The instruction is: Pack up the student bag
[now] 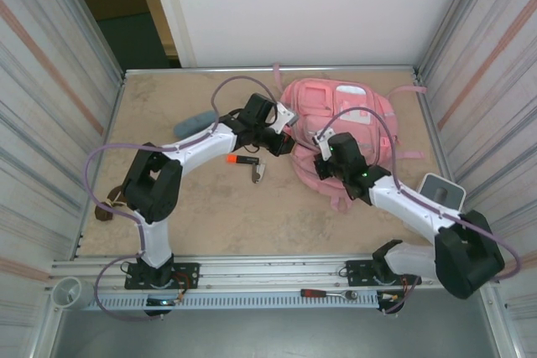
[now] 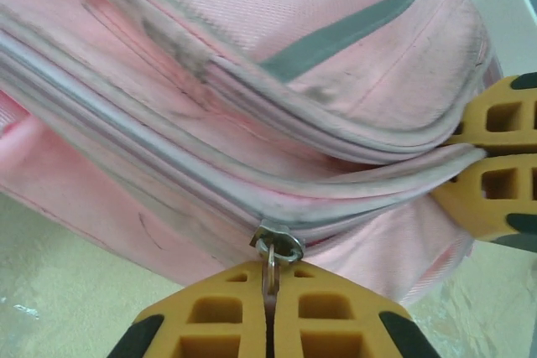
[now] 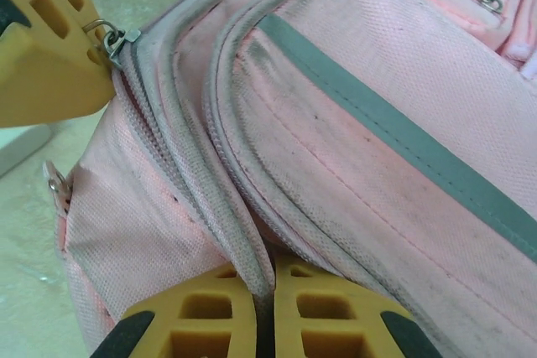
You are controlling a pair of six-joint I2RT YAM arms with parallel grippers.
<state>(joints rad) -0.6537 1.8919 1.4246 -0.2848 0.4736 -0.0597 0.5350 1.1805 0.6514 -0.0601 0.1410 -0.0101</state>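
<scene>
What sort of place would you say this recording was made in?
Probably a robotics lab test cell: a small table boxed in by ribbed panel walls, the left arm and right arm bolted to an aluminium rail at its near edge, and a red-handled tool lying by that rail.

Pink student bag (image 1: pixel 315 102), grey strip (image 3: pixel 394 136), mottled beige table (image 1: pixel 193 199).

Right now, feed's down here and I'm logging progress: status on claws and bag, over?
Left claw shut on zipper pull. Right claw shut, pinching side seam of student bag. Bag looks partly unzipped. Nothing in the way.
</scene>
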